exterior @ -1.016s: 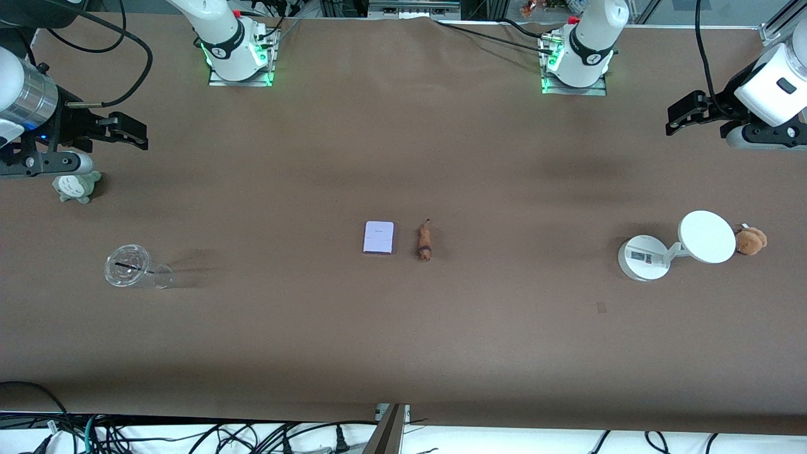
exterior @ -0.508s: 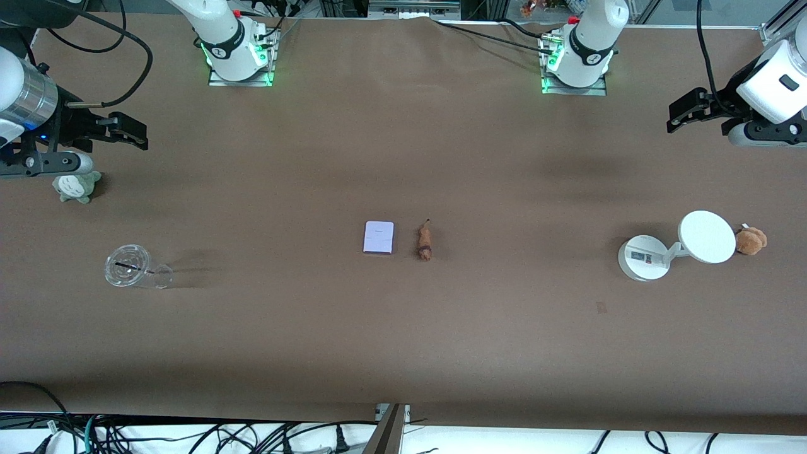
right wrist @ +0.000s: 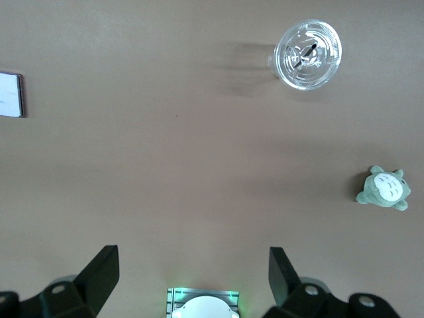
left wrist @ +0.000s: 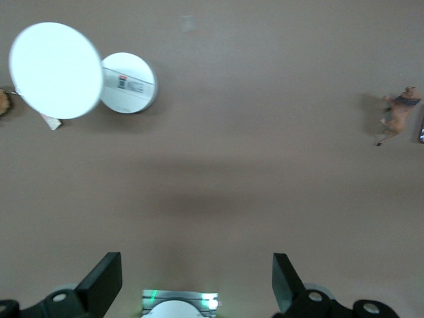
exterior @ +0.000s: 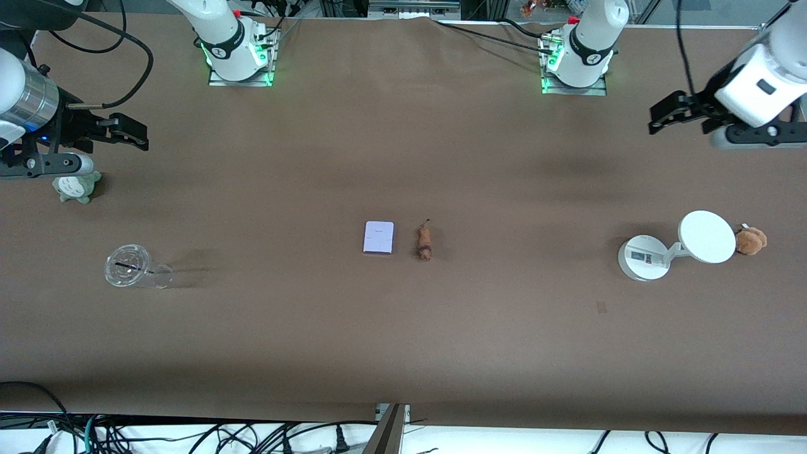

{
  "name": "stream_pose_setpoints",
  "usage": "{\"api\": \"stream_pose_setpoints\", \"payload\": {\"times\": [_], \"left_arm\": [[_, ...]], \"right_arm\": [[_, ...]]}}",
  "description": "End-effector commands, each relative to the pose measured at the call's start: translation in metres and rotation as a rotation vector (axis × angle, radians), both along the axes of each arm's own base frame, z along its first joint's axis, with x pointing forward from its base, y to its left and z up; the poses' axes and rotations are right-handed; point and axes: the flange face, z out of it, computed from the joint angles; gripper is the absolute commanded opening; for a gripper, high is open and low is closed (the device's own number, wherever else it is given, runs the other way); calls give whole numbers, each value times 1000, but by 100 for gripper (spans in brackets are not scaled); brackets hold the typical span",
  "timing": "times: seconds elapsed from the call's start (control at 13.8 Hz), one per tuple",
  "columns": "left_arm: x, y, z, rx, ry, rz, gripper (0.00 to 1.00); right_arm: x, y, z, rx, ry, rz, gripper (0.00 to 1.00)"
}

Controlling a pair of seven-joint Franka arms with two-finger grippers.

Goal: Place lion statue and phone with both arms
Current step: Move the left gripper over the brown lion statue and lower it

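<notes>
One open, empty right gripper (exterior: pixel 129 131) hangs over the table (exterior: pixel 403 328) just above one grey-green plush toy (exterior: pixel 75 187), well apart from one phone (exterior: pixel 379 237) lying just beside one lion statue (exterior: pixel 424 242) mid-table, and one open, empty left gripper (exterior: pixel 669 112) hangs above one white stand (exterior: pixel 643 257) and one brown plush toy (exterior: pixel 750 240).

a clear plastic cup (exterior: pixel 129 267) standing upright and a grey-green plush toy (exterior: pixel 76 187) sit toward the right arm's end of the brown table (exterior: pixel 403 328); a white round-based stand with a disc (exterior: pixel 678 244) touches a fluffy brown plush toy (exterior: pixel 751 240) toward the left arm's end.
</notes>
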Motion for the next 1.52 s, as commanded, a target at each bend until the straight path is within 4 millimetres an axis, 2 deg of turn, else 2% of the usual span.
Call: {"api": "stream_pose_setpoints", "payload": {"times": [0.0, 0.15, 0.29, 0.51, 0.65, 0.8, 0.87, 0.94, 1.02, 1.09, 1.23, 1.45], "left_arm": [[12, -51, -14, -24, -12, 39, 100], [24, -89, -29, -34, -11, 63, 100], [45, -127, -52, -58, 1, 111, 100], [78, -168, -92, -88, 30, 122, 100], [89, -190, -104, -103, 34, 148, 100], [84, -225, -115, -97, 17, 178, 100], [81, -245, -128, -102, 9, 172, 100], [81, -255, -140, -99, 2, 171, 100], [80, -263, -147, -84, -7, 172, 100], [73, -283, -160, -70, 0, 166, 100], [71, -308, -197, -35, -4, 150, 100], [71, -329, -235, -35, -21, 115, 100]], "right_arm": [[4, -3, 4, 10, -5, 2, 100], [4, -3, 4, 11, -6, 9, 100], [6, -3, -2, 11, 4, 17, 100], [12, -5, -9, 10, 3, 13, 100], [17, -7, -12, 17, -13, 10, 100], [21, -3, -17, 16, -21, 18, 100], [26, 4, -27, 11, -10, 26, 100], [32, 10, -39, 4, -3, 32, 100], [33, 9, -40, 6, -5, 36, 100], [33, 9, -41, 6, -5, 36, 100], [34, 9, -43, 6, -1, 38, 100], [36, 6, -52, 3, 15, 32, 100]]}}
